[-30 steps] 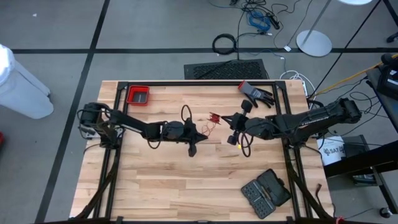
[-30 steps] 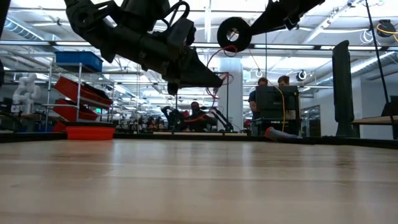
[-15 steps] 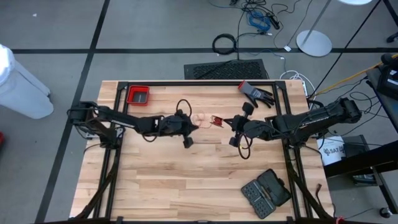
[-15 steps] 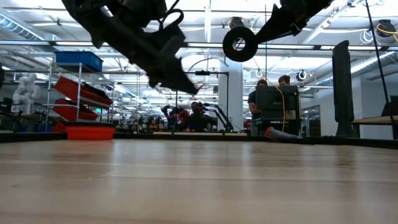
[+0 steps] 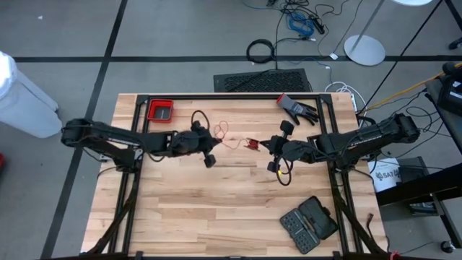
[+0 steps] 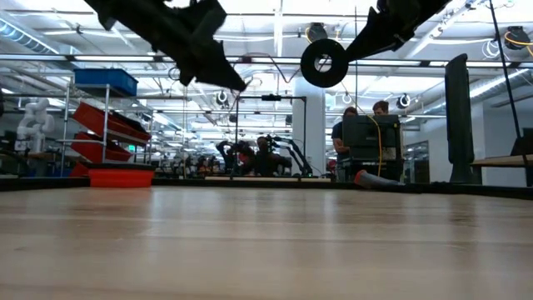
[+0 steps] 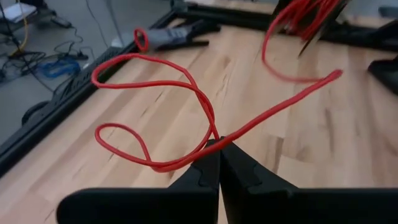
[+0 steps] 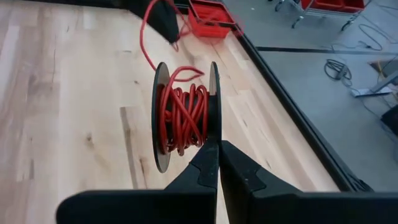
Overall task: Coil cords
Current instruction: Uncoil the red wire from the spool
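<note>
From above, the red cord (image 5: pixel 224 131) shows only as a thin loop over the table (image 5: pixel 180 217) between the two arms. The left wrist view adds that the left hand (image 7: pixel 219 144) is pinched shut on the cord's looping slack. The right wrist view shows the right hand (image 8: pixel 217 146) shut on the rim of a black spool (image 8: pixel 163 118) wound with red cord, raised above the table.

Red tray (image 5: pixel 160 110), glove (image 5: pixel 297 107), bit case (image 5: pixel 309 224)
</note>
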You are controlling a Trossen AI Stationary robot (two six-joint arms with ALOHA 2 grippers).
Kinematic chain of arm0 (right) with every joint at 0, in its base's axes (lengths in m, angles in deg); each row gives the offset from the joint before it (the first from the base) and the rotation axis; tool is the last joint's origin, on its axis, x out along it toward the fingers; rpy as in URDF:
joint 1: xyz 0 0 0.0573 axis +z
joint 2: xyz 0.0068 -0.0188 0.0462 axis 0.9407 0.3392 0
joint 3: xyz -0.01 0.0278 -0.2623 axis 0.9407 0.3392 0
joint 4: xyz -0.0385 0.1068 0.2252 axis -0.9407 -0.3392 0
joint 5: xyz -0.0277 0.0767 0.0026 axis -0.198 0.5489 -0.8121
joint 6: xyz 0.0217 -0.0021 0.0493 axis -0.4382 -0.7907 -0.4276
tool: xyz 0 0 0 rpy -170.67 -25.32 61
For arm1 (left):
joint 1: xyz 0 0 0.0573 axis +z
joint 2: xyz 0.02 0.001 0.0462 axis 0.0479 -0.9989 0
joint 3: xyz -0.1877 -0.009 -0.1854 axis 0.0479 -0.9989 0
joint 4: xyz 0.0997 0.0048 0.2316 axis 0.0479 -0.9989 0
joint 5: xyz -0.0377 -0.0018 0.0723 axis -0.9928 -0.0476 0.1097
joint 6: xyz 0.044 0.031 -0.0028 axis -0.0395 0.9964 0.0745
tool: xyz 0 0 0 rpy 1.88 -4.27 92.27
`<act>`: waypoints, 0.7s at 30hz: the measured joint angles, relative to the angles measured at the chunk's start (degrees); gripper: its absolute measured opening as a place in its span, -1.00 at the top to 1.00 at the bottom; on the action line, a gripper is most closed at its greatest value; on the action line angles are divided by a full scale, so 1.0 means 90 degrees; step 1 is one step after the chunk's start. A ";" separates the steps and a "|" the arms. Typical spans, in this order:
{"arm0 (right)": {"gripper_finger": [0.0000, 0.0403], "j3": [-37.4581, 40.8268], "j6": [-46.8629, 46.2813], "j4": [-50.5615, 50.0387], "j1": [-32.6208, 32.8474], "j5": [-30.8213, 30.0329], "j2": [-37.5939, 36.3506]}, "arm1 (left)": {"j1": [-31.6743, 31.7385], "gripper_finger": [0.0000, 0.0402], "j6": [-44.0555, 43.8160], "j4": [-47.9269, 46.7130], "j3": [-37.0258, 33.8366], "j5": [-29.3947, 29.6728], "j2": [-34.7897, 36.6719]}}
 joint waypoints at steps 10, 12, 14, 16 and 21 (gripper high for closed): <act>1.00 0.0000 -0.0134 -0.0036 -0.0062 0.0304 0.0000 | -0.0316 0.98 0.0012 0.0148 0.0000 0.0204 0.0563; 1.00 0.0000 -0.0178 -0.0058 -0.0110 0.0336 0.0006 | -0.0412 0.98 0.0014 0.0307 0.0000 0.0199 0.0634; 1.00 0.0000 -0.0199 -0.0075 -0.0160 0.0333 0.0035 | -0.0516 0.98 0.0017 0.0507 0.0002 0.0192 0.0713; 1.00 0.0000 -0.0204 -0.0104 -0.0207 0.0335 0.0083 | -0.0614 0.98 0.0091 0.0721 0.0002 0.0186 0.0766; 1.00 0.0000 -0.0223 -0.0093 -0.0339 0.0317 0.0272 | -0.0851 0.98 0.0175 0.1189 0.0002 0.0173 0.0792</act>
